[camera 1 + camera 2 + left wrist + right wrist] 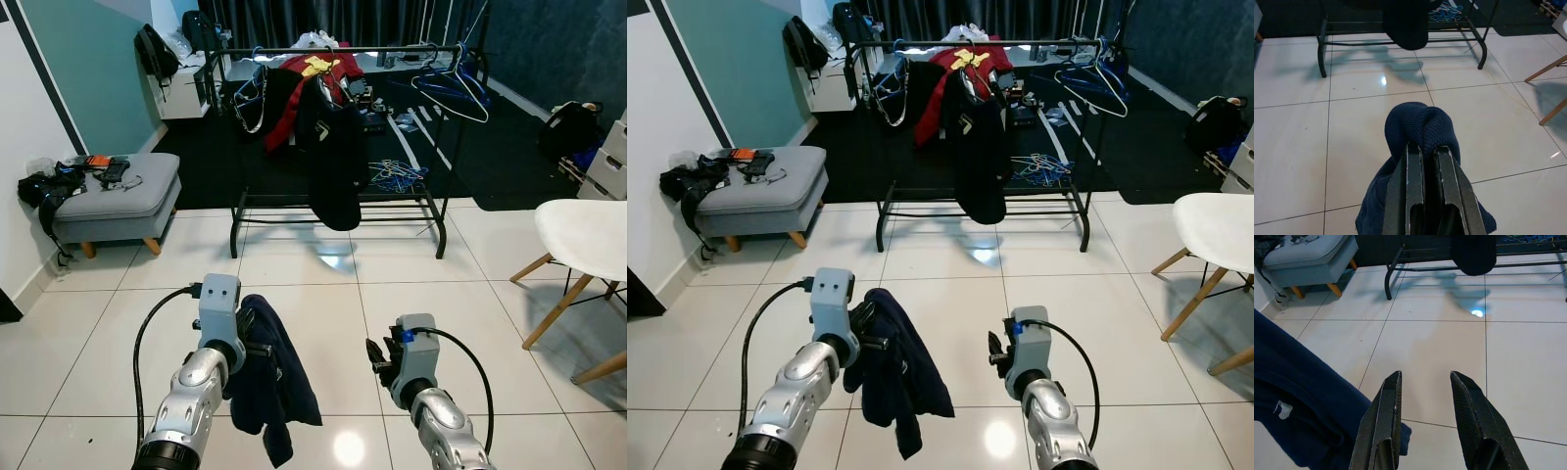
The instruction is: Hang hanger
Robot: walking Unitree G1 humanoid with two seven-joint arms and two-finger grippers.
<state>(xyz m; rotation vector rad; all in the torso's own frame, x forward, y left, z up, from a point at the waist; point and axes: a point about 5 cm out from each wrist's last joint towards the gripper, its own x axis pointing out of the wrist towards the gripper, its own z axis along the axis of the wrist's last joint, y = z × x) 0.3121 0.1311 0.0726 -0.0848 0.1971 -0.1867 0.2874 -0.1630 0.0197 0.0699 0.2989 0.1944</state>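
My left gripper [253, 338] is shut on a navy knitted garment [275, 384] that hangs from it above the white tiles. In the left wrist view the fingers [1414, 161] pinch a fold of the navy garment [1420, 125]. I cannot make out a hanger inside it. My right gripper [377, 354] is open and holds nothing, just right of the garment; its wrist view shows the right gripper [1425, 377] over bare tile with the navy cloth [1298, 401] beside it. Ahead stands a black clothes rack [392, 51] with empty hangers [451, 88] at its right end.
A black garment [331, 157] and red clothes [294, 93] hang on the rack. Loose hangers [397, 174] lie under it. A grey ottoman [118, 191] with clutter stands left, a white chair [588, 235] right. Open tile floor lies between me and the rack.
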